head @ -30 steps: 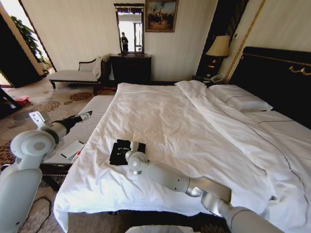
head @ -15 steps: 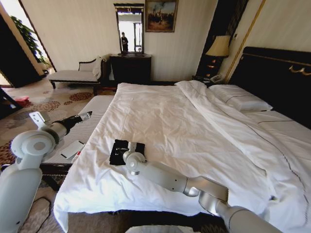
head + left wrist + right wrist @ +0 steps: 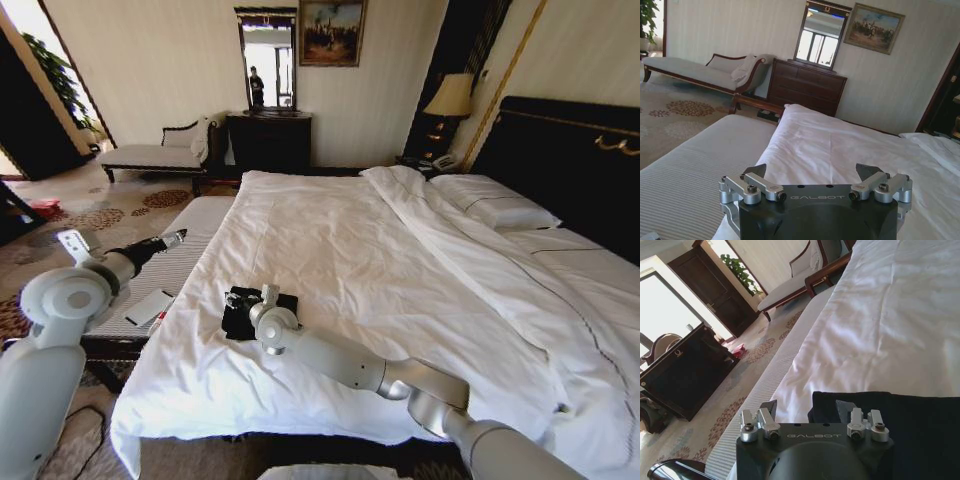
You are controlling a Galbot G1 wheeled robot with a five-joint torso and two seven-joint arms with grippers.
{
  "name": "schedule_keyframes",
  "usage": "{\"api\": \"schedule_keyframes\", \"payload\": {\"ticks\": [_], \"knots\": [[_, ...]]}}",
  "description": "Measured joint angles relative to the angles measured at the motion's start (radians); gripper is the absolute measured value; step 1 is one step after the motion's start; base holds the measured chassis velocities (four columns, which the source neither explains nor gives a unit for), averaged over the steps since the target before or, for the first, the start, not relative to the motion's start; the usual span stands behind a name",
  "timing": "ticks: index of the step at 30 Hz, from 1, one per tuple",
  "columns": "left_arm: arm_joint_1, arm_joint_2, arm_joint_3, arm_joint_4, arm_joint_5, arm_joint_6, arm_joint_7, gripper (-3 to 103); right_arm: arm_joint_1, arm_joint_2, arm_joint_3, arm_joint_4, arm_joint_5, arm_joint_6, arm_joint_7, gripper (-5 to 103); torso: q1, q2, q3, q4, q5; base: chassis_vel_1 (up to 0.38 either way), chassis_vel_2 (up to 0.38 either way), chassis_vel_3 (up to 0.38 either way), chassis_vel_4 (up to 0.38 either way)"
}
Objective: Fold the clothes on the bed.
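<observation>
White bedding fills most of what we see: the bed (image 3: 400,270) runs from its dark headboard down to the near corner, with a grey bench (image 3: 170,270) alongside. Near that corner, close to the edge facing the bench, lies the black T-shirt (image 3: 245,318), already gathered into a small dark packet on the duvet. Our right arm reaches across the covers, and the right tool (image 3: 247,297) sits at the packet's bench-side edge, fingers spread, one over the black cloth and the other over white bedding. Our left tool (image 3: 815,175) hangs parked over the bench, fingers likewise spread, holding nothing. To do this step well, we judge we should finish opening the right tool, letting go of the shirt fabric, then move clear gently so the layers do not slide apart.
</observation>
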State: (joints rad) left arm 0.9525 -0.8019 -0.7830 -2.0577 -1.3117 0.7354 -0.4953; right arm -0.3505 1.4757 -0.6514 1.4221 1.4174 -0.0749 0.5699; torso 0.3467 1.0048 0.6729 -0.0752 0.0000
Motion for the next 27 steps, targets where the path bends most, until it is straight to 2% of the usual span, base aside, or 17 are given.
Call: {"api": "schedule_keyframes", "payload": {"ticks": [1, 2, 3, 5, 10, 15, 18, 21, 24, 27], "knots": [[0.0, 0.001, 0.0, 0.001, 0.0, 0.0, 0.0, 100, 0.0, 0.0, 0.002, -0.004, 0.0, 0.002, -0.003, 68, 0.0, 0.0, 0.0, 0.0, 0.0, 0.0, 0.0, 0.0, 0.0], [-0.001, 0.003, 0.0, 0.001, 0.0, 0.0, 0.0, 100, 0.001, 0.0, 0.004, -0.013, 0.001, 0.004, -0.006, 79, 0.0, 0.0, 0.0, 0.0, 0.0, 0.0, 0.0, 0.0, 0.0], [-0.001, 0.003, 0.0, 0.001, 0.0, 0.0, 0.0, 100, 0.001, 0.0, 0.004, -0.013, 0.001, 0.004, -0.006, 79, 0.0, 0.0, 0.0, 0.0, 0.0, 0.0, 0.0, 0.0, 0.0], [0.001, 0.005, -0.002, 0.002, 0.0, 0.0, 0.0, 100, -0.004, 0.003, 0.004, -0.028, 0.001, 0.006, -0.011, 90, 0.0, 0.0, 0.0, -0.0002, 0.0, 0.0, 0.0, 0.0, 0.0], [0.01, 0.008, -0.011, 0.002, 0.0, 0.0, 0.001, 100, -0.024, 0.036, -0.002, -0.063, -0.004, 0.011, -0.032, 100, 0.0, 0.0, 0.0, 0.0, 0.0, 0.0, 0.0, 0.0, 0.0], [0.022, 0.006, -0.016, 0.001, 0.002, 0.0, 0.001, 100, -0.023, 0.074, -0.008, -0.113, -0.02, 0.029, -0.072, 100, 0.0, 0.0, 0.0, 0.0001, 0.0, 0.0, 0.0, 0.0, 0.0], [0.031, -0.001, -0.014, -0.003, 0.01, 0.0, 0.001, 100, -0.011, 0.116, 0.004, -0.2, -0.046, 0.073, -0.148, 100, 0.0, 0.0, 0.0, 0.0002, -0.0001, 0.0, 0.0, 0.0, 0.0], [0.032, -0.001, -0.01, -0.007, 0.012, 0.0, 0.0, 100, -0.007, 0.131, 0.017, -0.229, -0.054, 0.097, -0.18, 100, 0.0, 0.0, 0.0, -0.0001, -0.0001, 0.0, 0.0, 0.0, 0.0], [0.032, 0.004, -0.009, -0.009, 0.012, 0.0, 0.0, 100, -0.011, 0.128, 0.024, -0.213, -0.053, 0.108, -0.18, 100, 0.0, 0.0, 0.0, -0.0001, -0.0001, 0.0, 0.0, 0.0, 0.0], [0.032, 0.011, -0.008, -0.011, 0.012, 0.0, -0.001, 100, -0.038, 0.089, 0.022, -0.138, -0.049, 0.109, -0.133, 100, 0.0, 0.0, 0.0, 0.0001, 0.0, 0.0, 0.0, 0.0, 0.0]]}}
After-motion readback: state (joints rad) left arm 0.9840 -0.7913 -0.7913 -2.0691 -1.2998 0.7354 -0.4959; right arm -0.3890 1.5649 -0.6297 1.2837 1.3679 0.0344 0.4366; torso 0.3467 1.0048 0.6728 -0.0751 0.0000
